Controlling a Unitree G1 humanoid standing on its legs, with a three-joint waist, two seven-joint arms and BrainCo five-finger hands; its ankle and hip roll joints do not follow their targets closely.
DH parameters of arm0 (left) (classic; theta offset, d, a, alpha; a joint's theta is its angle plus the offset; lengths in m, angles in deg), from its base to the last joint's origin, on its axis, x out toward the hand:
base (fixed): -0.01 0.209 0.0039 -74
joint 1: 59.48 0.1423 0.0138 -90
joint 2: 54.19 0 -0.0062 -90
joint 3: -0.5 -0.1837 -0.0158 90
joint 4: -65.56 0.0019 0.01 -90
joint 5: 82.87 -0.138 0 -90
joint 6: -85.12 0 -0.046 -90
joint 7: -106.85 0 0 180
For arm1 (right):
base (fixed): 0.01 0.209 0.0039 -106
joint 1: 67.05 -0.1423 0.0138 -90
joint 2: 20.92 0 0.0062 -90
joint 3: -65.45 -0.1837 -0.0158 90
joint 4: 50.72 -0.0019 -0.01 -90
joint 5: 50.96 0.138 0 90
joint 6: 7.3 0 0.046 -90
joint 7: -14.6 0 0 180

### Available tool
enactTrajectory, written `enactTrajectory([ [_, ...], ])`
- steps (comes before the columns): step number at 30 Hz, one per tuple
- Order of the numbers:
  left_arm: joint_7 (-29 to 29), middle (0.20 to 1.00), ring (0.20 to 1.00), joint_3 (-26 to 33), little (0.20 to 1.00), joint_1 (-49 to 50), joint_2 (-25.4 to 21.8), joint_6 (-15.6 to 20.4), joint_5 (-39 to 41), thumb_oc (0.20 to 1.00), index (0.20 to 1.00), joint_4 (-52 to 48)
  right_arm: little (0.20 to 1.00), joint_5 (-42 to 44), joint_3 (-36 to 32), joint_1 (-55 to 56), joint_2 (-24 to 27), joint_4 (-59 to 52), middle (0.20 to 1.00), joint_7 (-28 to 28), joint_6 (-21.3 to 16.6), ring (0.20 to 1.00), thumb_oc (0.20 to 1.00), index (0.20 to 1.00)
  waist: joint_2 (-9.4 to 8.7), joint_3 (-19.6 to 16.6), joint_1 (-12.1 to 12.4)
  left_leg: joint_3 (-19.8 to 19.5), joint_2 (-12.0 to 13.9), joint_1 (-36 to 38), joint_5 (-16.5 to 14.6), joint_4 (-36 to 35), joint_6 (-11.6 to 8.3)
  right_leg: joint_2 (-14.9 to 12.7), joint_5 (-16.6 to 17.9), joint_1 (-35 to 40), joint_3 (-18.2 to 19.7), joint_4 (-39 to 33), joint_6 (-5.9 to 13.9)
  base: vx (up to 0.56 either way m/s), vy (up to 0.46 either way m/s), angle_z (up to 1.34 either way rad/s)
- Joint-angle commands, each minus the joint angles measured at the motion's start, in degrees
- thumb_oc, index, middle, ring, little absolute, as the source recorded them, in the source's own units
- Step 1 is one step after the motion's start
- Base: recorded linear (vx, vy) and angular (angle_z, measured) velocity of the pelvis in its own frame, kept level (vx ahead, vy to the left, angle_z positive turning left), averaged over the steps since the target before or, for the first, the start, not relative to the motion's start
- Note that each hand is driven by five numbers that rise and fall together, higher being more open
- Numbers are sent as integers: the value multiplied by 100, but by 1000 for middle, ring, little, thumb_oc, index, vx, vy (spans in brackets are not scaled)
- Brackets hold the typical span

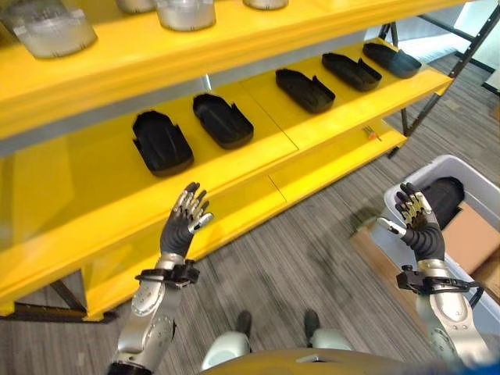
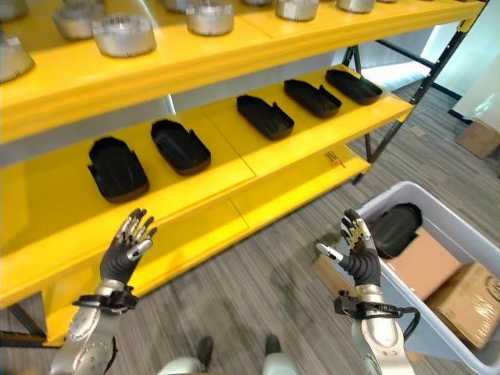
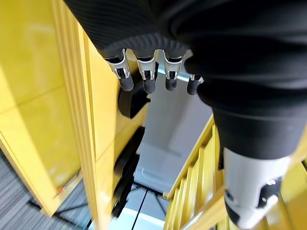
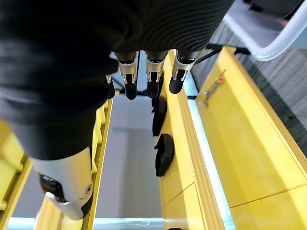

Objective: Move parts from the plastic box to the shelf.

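yellow shelf edge ahead, left hand and right hand raised, fingers spread, empty

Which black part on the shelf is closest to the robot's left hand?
The leftmost black part, just above the left hand; the other four sit farther right.

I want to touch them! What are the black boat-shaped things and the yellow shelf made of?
The black parts look like matte moulded plastic: dull, evenly dark, with shaped rims. The yellow shelf looks like painted metal: smooth, glossy, with straight panel seams. Neither is certain from looks alone.
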Motion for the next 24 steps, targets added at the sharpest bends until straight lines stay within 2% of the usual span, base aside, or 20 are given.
enactTrajectory([
  [1, 206, 1000, 1000, -223, 1000, -126, 38, 143, -32, 1000, 1000, -198, 1000, 371, -57, -400, 134, -216, 1000, -313, -152, 1000, 1000, 1000, 302, -100, 108, 47, -163, 63, 334, -402, 243, 455, -192, 308, -138, -44, -201, 91, 98, -32],
  [2, 218, 1000, 1000, -231, 1000, -85, 1, 108, -55, 1000, 1000, -254, 1000, 431, 26, -380, 91, -217, 1000, -348, -99, 1000, 1000, 1000, 298, -175, 124, 102, -143, 215, 300, -515, 317, 441, -119, 383, -50, -172, -160, 117, 137, -30],
  [8, 154, 1000, 1000, 5, 1000, 24, -4, 129, 41, 1000, 1000, -335, 1000, 810, 388, -524, 65, 33, 1000, -545, 110, 1000, 1000, 1000, 283, -280, 97, 606, -99, 500, 105, -584, 452, 357, 35, 433, 312, -196, -9, 35, 112, -46],
  [11, 83, 1000, 1000, 148, 1000, 37, -133, 158, -7, 1000, 1000, -444, 1000, 898, 469, -541, 61, 12, 1000, -616, 202, 1000, 1000, 1000, 336, -89, 29, 754, -217, 579, -121, -320, 632, 356, -157, 115, 498, 725, 99, 1, 202, -49],
  [13, 67, 1000, 1000, 141, 1000, 11, -166, 157, -24, 1000, 1000, -471, 1000, 908, 478, -544, 58, -22, 1000, -610, 208, 1000, 1000, 1000, 337, -28, -6, 763, -240, 593, -147, -290, 665, 370, -164, 13, 498, 987, 148, -24, 92, -11],
  [14, 16, 1000, 1000, 129, 1000, -40, -199, 165, -79, 1000, 1000, -476, 1000, 918, 510, -564, 19, -21, 1000, -611, 209, 1000, 1000, 1000, 337, 63, -39, 798, -246, 625, -180, -247, 698, 372, -134, -146, 483, 1344, 224, -49, 65, -9],
  [17, -71, 1000, 1000, 111, 1000, -68, -245, 126, -231, 1000, 1000, -503, 1000, 927, 599, -556, -73, -14, 1000, -572, 233, 1000, 1000, 1000, 368, 308, -59, 940, -272, 869, -244, -243, 809, 264, 355, -656, 314, 2451, 418, -22, 117, -41],
  [18, -84, 1000, 1000, 103, 1000, -33, -276, 101, -207, 1000, 1000, -542, 1000, 981, 669, -568, -87, -12, 1000, -579, 247, 1000, 1000, 1000, 426, 449, -75, 974, -227, 970, -245, -250, 848, 278, 475, -899, 154, 2929, 390, 21, 89, -66],
  [19, -87, 1000, 1000, 117, 1000, -10, -276, 82, -211, 1000, 1000, -559, 1000, 968, 685, -586, -100, -1, 1000, -555, 269, 1000, 1000, 1000, 440, 461, -55, 1025, -240, 1017, -277, -260, 852, 152, 444, -947, -59, 2887, 355, 102, 58, -70],
  [20, -94, 1000, 1000, 185, 1000, 67, -239, 60, -155, 1000, 1000, -591, 1000, 1031, 776, -712, -143, 81, 1000, -515, 280, 1000, 1000, 1000, 501, 410, 26, 1227, -201, 1167, -402, -369, 794, -474, 391, -883, -748, 2061, 316, 129, -27, -40],
  [21, -83, 1000, 1000, 212, 1000, 112, -195, 43, -64, 1000, 1000, -579, 1000, 1022, 791, -823, -135, 146, 1000, -495, 282, 1000, 1000, 1000, 541, 385, 86, 1353, -117, 1181, -427, -409, 722, -799, 405, -927, -1039, 1675, 307, 187, -124, -20],
  [22, -72, 1000, 1000, 248, 1000, 137, -154, 60, 12, 1000, 1000, -565, 1000, 933, 820, -956, -106, 214, 1000, -475, 289, 1000, 1000, 1000, 566, 397, 132, 1466, -32, 1276, -496, -456, 635, -1028, 580, -837, -1393, 990, 365, 169, -178, -52],
  [24, -60, 1000, 1000, 292, 1000, 181, -96, 100, 46, 1000, 1000, -517, 1000, 777, 872, -1105, -119, 308, 1000, -427, 337, 1000, 1000, 1000, 535, 469, 131, 1563, 0, 1457, -580, -508, 552, -1123, 989, -895, -1475, 381, 523, 217, -209, -125],
])
